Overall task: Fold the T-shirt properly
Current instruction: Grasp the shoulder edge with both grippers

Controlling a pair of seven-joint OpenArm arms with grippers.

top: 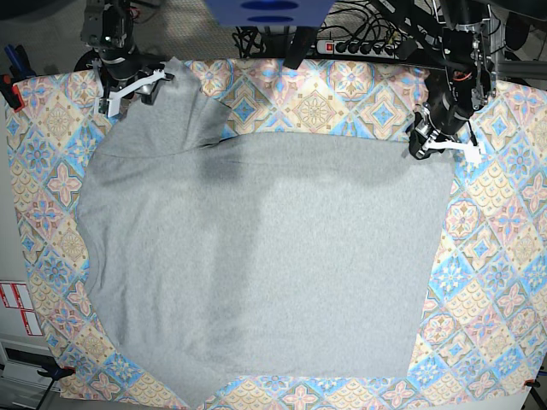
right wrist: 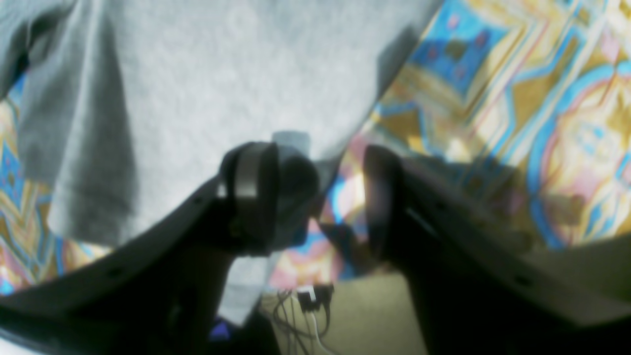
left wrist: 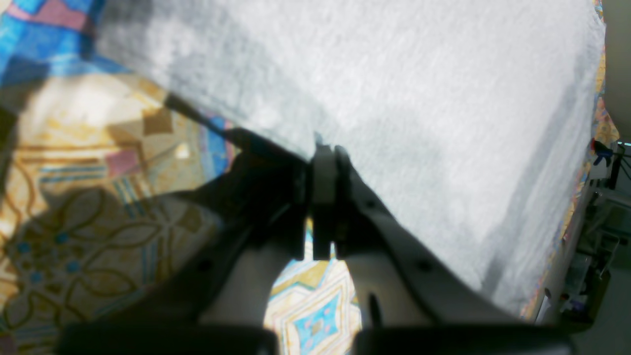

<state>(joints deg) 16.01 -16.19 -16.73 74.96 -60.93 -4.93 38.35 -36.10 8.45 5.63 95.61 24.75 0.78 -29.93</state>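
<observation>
The light grey T-shirt (top: 265, 256) lies spread flat, plain side up, over the tile-patterned cloth (top: 496, 256). My left gripper (top: 438, 143) is at the shirt's far right corner. In the left wrist view it (left wrist: 324, 153) is shut on the T-shirt's (left wrist: 419, 98) edge. My right gripper (top: 130, 85) is at the far left, where the shirt's corner is drawn up in a ridge toward it. In the right wrist view it (right wrist: 315, 197) is open. Grey T-shirt fabric (right wrist: 197, 74) lies against its left finger (right wrist: 251, 192), and patterned cloth shows through the gap.
A power strip with cables (top: 367, 43) runs along the back edge. A red clamp (top: 10, 85) holds the cloth at the left edge. White labels (top: 17, 303) sit on the bare table at the left. Patterned cloth (top: 496, 342) is bare to the right of the shirt.
</observation>
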